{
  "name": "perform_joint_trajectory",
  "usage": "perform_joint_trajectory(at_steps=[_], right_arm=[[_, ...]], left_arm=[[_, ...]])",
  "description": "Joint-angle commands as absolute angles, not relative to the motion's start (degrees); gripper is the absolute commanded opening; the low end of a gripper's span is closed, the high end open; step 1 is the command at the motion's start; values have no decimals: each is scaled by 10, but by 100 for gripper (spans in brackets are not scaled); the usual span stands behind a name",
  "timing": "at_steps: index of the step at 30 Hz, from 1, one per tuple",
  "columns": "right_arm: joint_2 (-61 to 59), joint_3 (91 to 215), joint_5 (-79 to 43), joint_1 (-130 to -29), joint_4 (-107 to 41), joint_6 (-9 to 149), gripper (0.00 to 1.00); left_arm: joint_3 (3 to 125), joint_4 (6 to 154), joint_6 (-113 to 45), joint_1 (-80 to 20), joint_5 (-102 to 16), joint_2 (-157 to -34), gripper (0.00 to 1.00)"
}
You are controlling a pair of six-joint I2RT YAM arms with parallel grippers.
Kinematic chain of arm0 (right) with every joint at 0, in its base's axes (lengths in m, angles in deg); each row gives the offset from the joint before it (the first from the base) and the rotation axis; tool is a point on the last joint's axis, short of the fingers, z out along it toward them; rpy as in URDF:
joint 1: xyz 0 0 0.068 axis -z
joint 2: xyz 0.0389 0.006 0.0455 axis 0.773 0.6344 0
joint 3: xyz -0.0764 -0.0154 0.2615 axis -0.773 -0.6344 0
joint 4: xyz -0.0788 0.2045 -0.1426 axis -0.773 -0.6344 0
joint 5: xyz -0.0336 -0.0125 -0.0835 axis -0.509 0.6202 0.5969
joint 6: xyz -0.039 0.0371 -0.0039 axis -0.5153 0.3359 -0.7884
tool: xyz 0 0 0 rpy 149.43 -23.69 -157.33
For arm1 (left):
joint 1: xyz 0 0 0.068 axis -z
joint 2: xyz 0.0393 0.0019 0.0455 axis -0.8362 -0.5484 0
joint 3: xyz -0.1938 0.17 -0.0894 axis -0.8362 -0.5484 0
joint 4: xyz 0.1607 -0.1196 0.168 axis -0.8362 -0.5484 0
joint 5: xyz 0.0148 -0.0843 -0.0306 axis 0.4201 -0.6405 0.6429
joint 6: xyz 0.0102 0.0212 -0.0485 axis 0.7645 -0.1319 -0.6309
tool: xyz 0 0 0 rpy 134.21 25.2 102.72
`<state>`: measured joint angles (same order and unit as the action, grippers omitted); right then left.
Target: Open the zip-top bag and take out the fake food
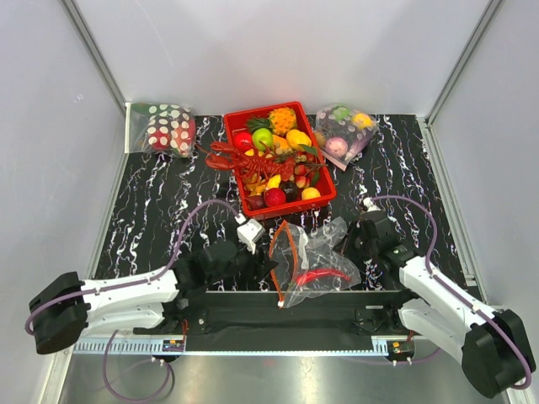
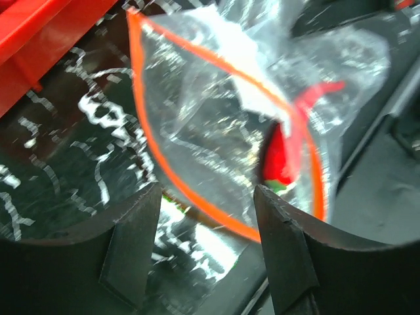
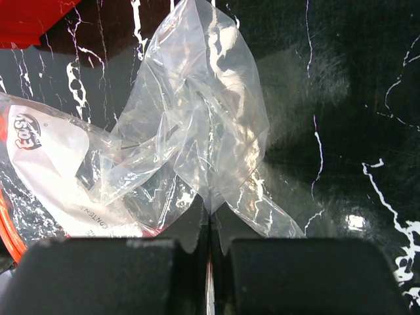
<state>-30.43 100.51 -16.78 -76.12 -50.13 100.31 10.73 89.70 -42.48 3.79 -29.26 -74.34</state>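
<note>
Zip-top bag (image 3: 190,131) between shut right jaws

Three bags: one clear crinkly zip-top bag (image 1: 313,257) lower centre, one white-dotted red bag (image 1: 167,128) upper left, one clear bag of pastel round fruits (image 1: 344,135) upper right. One red plastic basket (image 1: 295,204). One long red chili (image 1: 324,275).

- Left gripper (image 2: 207,213): two dark fingers rise from the lower edge, standing well apart.
- Zip-top bag (image 2: 197,125): clear, crinkled, somewhat blurred, lying beyond the fingers.
- Orange-red zip strip (image 2: 139,111): spread into an open loop, its near bend between the fingertips.
- Red chili (image 2: 279,161): inside the bag, green stem nearest.
- White label (image 2: 259,105): above the chili.
- Red basket (image 2: 33,39): upper left corner.
- Table (image 2: 59,177): black, white-veined.
</note>
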Motion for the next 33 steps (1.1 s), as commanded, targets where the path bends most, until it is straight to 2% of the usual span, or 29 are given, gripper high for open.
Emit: perform_joint_trajectory(at_steps=[1, 5, 12, 33], right_arm=[[-320, 1024, -165, -762, -511, 999, 0], [-328, 1023, -167, -762, -515, 1005, 0], [-349, 1027, -164, -762, -537, 1004, 0], [-348, 1026, -168, -762, -541, 1004, 0]], left_arm=[[104, 1007, -443, 50, -301, -760, 63], [109, 1071, -436, 57, -319, -819, 63], [155, 1098, -403, 65, -324, -974, 62], [169, 1188, -409, 145, -374, -1054, 66]])
